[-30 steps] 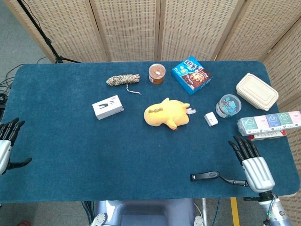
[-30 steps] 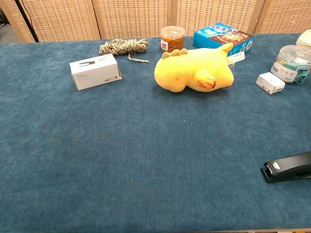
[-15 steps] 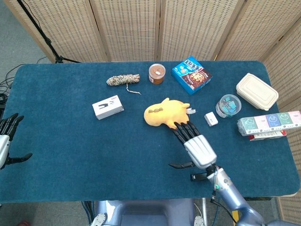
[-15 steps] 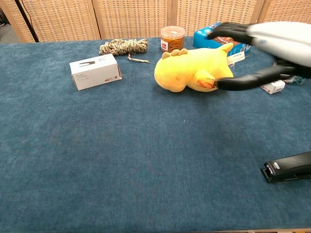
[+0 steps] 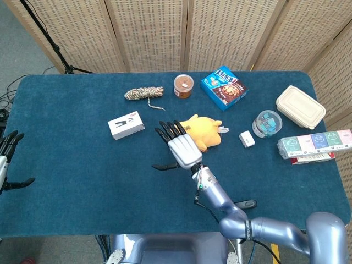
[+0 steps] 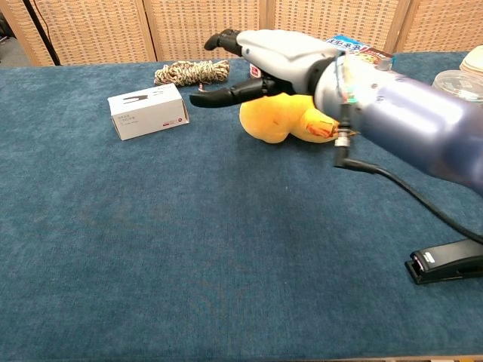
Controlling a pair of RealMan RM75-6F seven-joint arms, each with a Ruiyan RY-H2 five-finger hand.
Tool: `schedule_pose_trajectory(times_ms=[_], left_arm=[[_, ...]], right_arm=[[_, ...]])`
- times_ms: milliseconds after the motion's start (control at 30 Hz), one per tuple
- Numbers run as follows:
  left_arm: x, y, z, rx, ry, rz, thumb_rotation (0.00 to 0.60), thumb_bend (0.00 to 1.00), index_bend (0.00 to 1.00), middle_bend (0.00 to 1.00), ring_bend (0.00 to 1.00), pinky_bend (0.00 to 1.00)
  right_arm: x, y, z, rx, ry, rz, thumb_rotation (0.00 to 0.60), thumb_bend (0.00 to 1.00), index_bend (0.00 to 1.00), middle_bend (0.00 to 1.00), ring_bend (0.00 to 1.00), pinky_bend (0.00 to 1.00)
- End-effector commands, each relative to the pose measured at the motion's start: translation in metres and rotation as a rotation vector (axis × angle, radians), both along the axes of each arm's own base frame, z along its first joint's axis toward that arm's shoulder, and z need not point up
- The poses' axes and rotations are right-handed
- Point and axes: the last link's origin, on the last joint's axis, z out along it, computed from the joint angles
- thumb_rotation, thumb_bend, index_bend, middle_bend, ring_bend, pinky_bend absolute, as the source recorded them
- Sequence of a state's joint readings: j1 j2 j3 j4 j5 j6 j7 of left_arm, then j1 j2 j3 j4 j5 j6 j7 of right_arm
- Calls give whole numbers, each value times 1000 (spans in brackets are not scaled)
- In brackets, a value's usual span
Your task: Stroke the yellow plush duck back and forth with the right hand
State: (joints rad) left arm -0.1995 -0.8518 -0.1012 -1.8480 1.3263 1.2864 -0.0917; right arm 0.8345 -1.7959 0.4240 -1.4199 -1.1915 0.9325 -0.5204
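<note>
1. The yellow plush duck [image 5: 204, 131] lies on its side near the middle of the blue table [image 5: 77, 165], its long axis running left to right across the table, head end toward the robot's left.
2. The right hand [image 5: 179, 146] is flat and open, fingers spread and holding nothing, set over the duck's head end. From the head camera the fingertips [image 5: 170, 129] reach past that end toward the white box [image 5: 126, 125] on the left.
3. Whether the palm touches the plush I cannot tell. In the chest view the right hand [image 6: 260, 60] sits right on top of the duck [image 6: 290, 119], with no clear gap.
4. So the duck's body runs from under the hand toward the robot's right (the return stroke would likely go that way, along the long axis).
5. The left hand [image 5: 6, 159] is well apart at the table's left edge, fingers apart and empty. The right hand is much the nearer.
6. Count: one duck, two hands, one white box on each side of the duck, one black stapler [image 6: 447, 260] near the front right.
</note>
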Motion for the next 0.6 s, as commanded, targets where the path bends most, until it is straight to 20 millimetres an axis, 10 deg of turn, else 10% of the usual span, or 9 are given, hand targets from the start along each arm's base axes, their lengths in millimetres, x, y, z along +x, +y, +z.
schedule_pose_trajectory(times_ms=[33, 600], left_arm=[[-1, 1, 1, 1, -2, 5, 600, 0, 0, 0, 0, 0], [-9, 10, 7, 18, -26, 64, 600, 0, 0, 0, 0, 0]], right_arm=[[21, -18, -18, -17, -18, -14, 85, 0, 0, 0, 0, 0], [35, -59, -69, -79, 58, -106, 87, 0, 0, 0, 0, 0]])
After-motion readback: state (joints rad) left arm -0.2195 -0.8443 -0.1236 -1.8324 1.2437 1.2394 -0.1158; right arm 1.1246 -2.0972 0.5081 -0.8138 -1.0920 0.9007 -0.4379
